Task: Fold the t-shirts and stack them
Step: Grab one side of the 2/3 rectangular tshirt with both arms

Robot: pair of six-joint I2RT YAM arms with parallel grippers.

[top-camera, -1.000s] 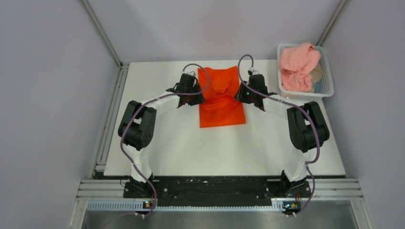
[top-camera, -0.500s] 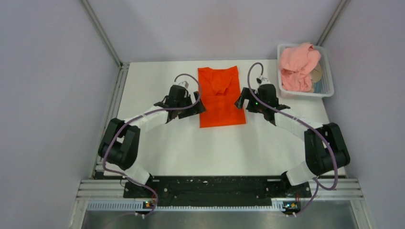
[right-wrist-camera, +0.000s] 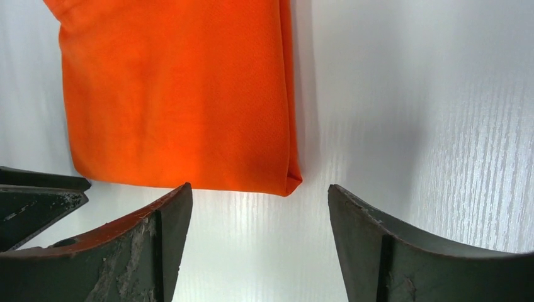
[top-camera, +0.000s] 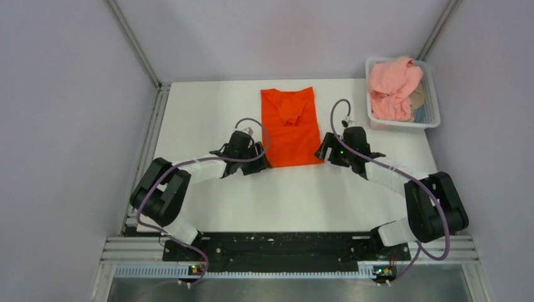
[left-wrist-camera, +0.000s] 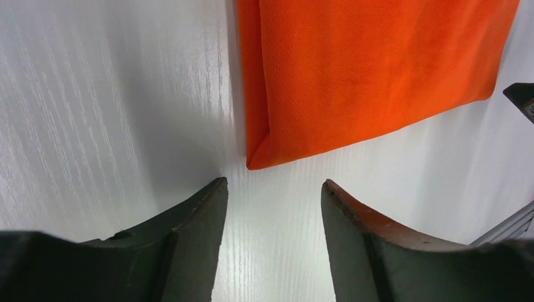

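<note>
Orange-red t-shirt [top-camera: 291,129] lies flat on the white table [top-camera: 283,195], folded into a tall narrow rectangle at the far middle, its collar end turned away from the arms and a small pucker of cloth below the neckline. Its near edge runs straight across, with layered folds showing along both long sides. The left gripper [top-camera: 261,165] sits low over the table at the shirt's near left corner with its jaws apart and nothing between them. In the left wrist view that gripper [left-wrist-camera: 272,182] frames bare table, and the folded corner of the shirt [left-wrist-camera: 378,63] lies just beyond the gap, clear of both fingers. The right gripper [top-camera: 324,153] is at the near right corner, likewise spread wide and empty. In the right wrist view its fingertips [right-wrist-camera: 258,189] stand either side of bare table, with the shirt's corner [right-wrist-camera: 176,94] just past them and untouched. The pale salmon pink t-shirt [top-camera: 391,88] is crumpled in a heap that rises above the rim of the white mesh basket [top-camera: 403,124], which stands at the table's far right corner, well apart from the folded shirt.
</note>
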